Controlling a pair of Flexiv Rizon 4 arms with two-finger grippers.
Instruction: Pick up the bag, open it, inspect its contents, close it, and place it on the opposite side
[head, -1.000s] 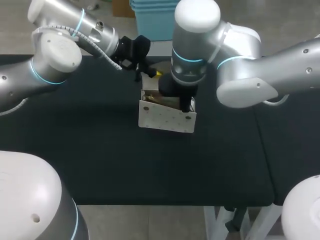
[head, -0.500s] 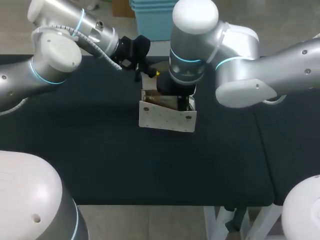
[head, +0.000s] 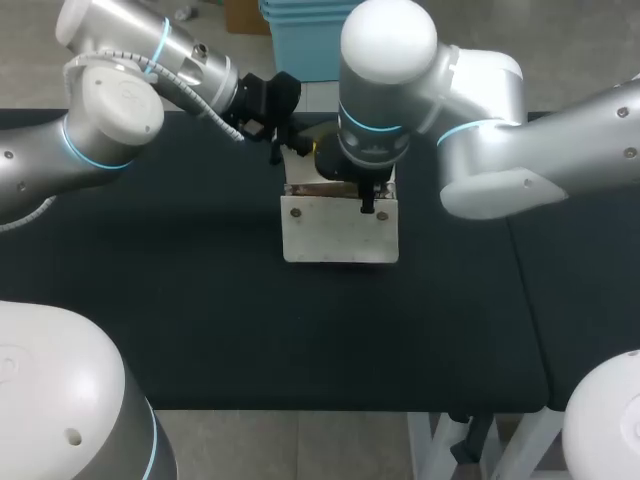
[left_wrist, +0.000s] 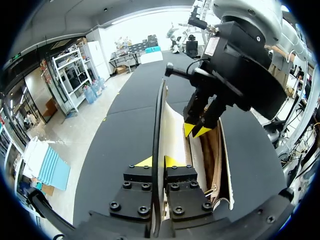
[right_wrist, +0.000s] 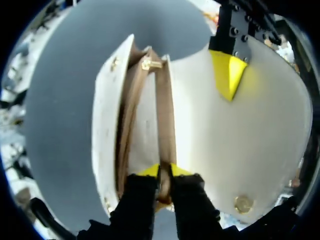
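From overhead, the right arm hides part of the mouth of the stiff white bag, which stands mid-table, toward the far edge. At the left wrist, the left gripper is clenched on the bag's thin flap, seen edge-on. At the right wrist, the right gripper pinches a brown inner panel.

Robotics lab / test bench. Evidence: two silver industrial arms, left arm & right arm, w/ lit blue rings at the joints, both over one work table w/ a plain black top on a white frame. The black top runs flat under & far ahead of the left gripper, and shows beside the right gripper. Each gripper: 2 black bolted fingers w/ yellow tips, nipped onto a white bag, the test item.
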